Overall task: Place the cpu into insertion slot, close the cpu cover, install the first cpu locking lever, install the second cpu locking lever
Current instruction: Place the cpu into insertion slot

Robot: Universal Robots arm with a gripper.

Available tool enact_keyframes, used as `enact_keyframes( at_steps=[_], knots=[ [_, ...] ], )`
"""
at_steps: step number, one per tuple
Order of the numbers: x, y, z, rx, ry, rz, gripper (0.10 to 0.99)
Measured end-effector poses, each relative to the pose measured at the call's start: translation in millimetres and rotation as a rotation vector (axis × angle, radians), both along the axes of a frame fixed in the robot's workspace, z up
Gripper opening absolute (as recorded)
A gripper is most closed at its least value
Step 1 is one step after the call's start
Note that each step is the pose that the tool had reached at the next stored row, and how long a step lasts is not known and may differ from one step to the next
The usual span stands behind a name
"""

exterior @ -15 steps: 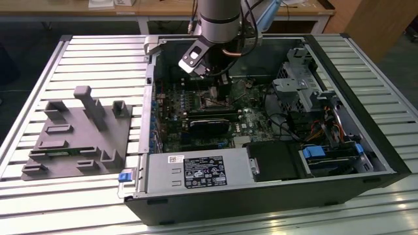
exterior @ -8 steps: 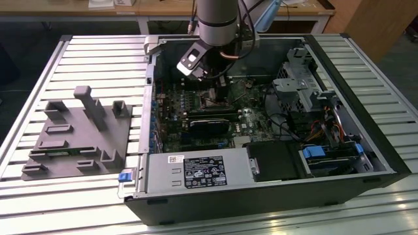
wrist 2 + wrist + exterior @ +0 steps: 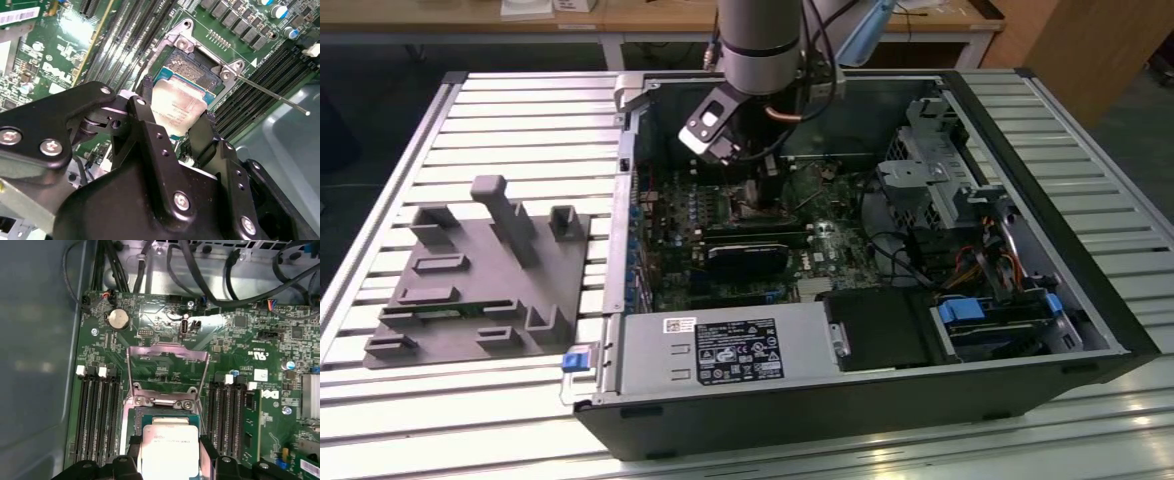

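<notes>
We're looking down on a table [image 3: 520,110] of silvery ribbed metal slats running across the exterior view, and light bounces off the nearest slats in bright white patches [image 3: 440,420]. Behind it we've got a wooden workbench [image 3: 654,18] on white legs [image 3: 606,50], with a few white things [image 3: 534,8] on top. At the exterior view's right stands a brown wooden panel [image 3: 1081,50], and the floor [image 3: 347,140] beside the table is dark.
</notes>
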State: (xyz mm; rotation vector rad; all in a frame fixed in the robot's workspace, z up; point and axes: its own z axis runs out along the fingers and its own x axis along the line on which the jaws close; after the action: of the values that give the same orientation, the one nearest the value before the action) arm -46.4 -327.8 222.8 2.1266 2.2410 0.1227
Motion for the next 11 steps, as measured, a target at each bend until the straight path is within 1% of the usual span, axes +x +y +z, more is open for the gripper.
enact_keyframes(
  at_steps=[11],
  knots=[
    [-2.1,0.6,-12.4,0.000,0.0001,-0.039,0.537]
  ],
)
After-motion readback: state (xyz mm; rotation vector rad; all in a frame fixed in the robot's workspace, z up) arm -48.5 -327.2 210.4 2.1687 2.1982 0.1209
